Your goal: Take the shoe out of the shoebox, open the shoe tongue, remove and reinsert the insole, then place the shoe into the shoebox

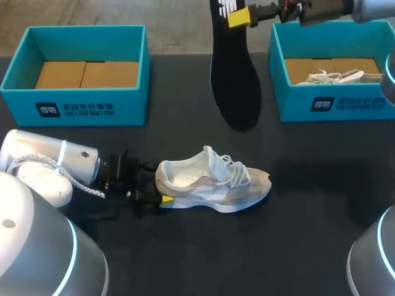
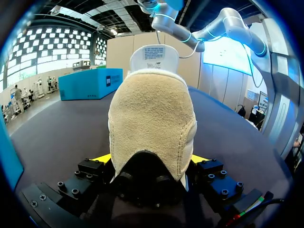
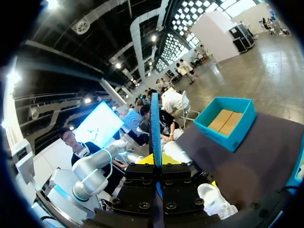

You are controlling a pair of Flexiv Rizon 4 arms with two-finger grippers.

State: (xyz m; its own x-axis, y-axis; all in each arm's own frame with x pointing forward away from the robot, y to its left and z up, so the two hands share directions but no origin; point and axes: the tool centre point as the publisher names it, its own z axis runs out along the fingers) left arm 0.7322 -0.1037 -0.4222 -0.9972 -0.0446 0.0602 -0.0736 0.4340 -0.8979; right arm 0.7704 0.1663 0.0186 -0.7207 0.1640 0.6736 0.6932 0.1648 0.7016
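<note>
We find the left box (image 1: 80,102) at the table's far left holding only its cardboard liner. Near it, our left gripper (image 1: 158,184) is clenched on the heel of the shoe (image 1: 213,182), one yellow tip on either side. The shoe lies on its sole on the table (image 1: 308,216), toe pointing right. Above and beyond it the insole (image 1: 234,80) hangs upright in the air, well clear of the shoe, pinched at its upper end by our right gripper (image 1: 238,16). We judge the shoe's removal and the insole's extraction complete. Whether the tongue is fully opened cannot be confirmed. Reinserting the insole and boxing the shoe remain. At the far right, the right box (image 1: 333,102) holds a second shoe (image 1: 336,77), so we take the left box as the likely destination. The laces lie loosely over the shoe's tongue and may hinder reinsertion. Otherwise, nothing stands between insole and shoe.
</note>
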